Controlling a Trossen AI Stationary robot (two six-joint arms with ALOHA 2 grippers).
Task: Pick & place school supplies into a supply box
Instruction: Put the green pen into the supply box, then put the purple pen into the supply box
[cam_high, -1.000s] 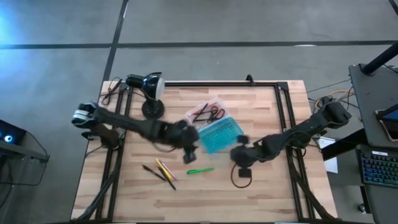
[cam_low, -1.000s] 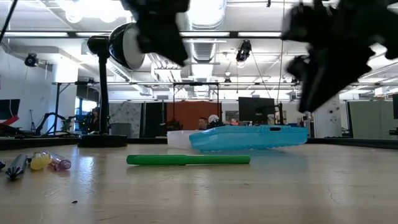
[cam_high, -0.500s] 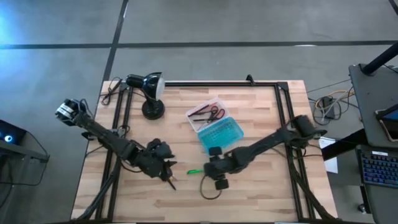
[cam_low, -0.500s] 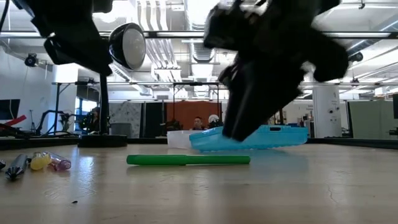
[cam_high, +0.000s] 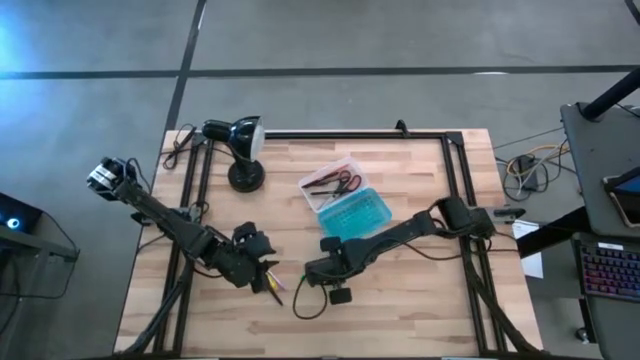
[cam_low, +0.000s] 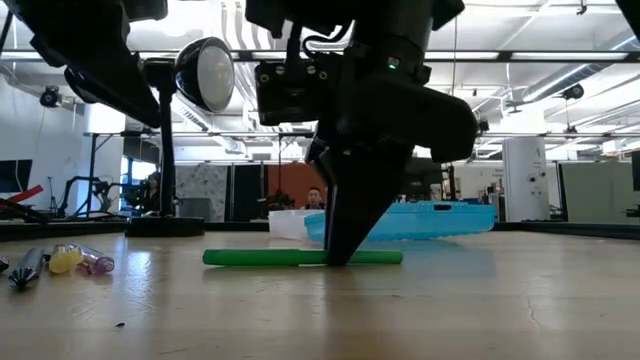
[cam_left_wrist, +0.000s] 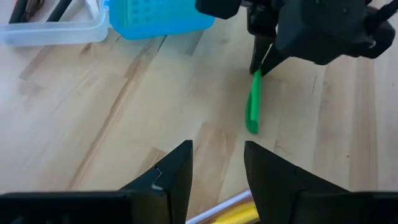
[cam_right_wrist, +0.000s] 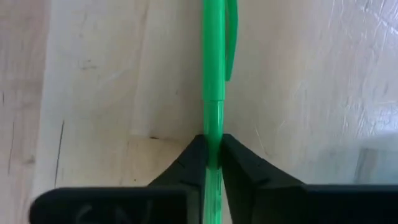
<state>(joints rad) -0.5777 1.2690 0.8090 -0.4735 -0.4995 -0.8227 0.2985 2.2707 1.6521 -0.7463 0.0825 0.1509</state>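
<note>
The green marker (cam_low: 270, 257) lies flat on the wood, and my right gripper (cam_right_wrist: 211, 163) stands on it, shut on its barrel. In the high view this gripper (cam_high: 318, 270) covers the marker. My left gripper (cam_left_wrist: 217, 177) is open and hovers low over the yellow and purple pens (cam_high: 270, 287); a yellow pen (cam_left_wrist: 233, 208) shows between its fingers. The supply box (cam_high: 345, 198) lies open farther back. Its clear half (cam_high: 328, 182) holds red-handled scissors and dark pens, and its teal half (cam_high: 357, 212) lies beside it. My right gripper pinches the green marker's barrel (cam_right_wrist: 212, 127) between its two fingers, just past the end of the clipped cap. The fingers (cam_low: 345, 235) come from above, pointing down, one on each side of the marker. The marker lies level on the table.
A black desk lamp (cam_high: 240, 140) stands at the table's far left corner, its cord beside it. Dark pens and coloured pen ends (cam_low: 45, 262) lie at the near left. A black frame rail (cam_high: 455, 180) runs along the table's right side. Bare wood lies toward the near right.
My right gripper has swept from beside the teal half toward the table's left and near edge, then come down onto the green marker. My left gripper has swung from near the box toward the near left and stopped over the pens. The marker and box have stayed put.
</note>
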